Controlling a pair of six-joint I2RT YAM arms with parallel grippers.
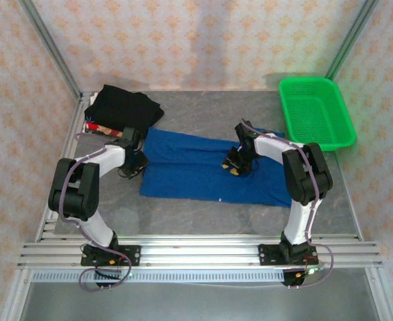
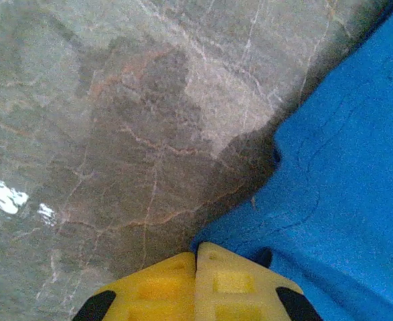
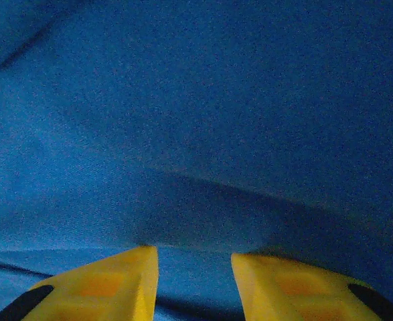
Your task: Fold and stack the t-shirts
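While the left gripper (image 2: pixel 196 267) sat clenched at the blue t-shirt (image 2: pixel 347 187) edge, the right gripper (image 3: pixel 195 274) gaped over cloth between its fingers, so folding likely needed its pinch next.

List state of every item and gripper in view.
blue t-shirt: laid flat, long rectangle, mid-table.
black t-shirt: bunched, far-left corner.
red-patterned t-shirt: mostly under the black one.
green basket: upright, far right.
left gripper: shut, at the blue t-shirt's edge.
right gripper: open, over the blue t-shirt.
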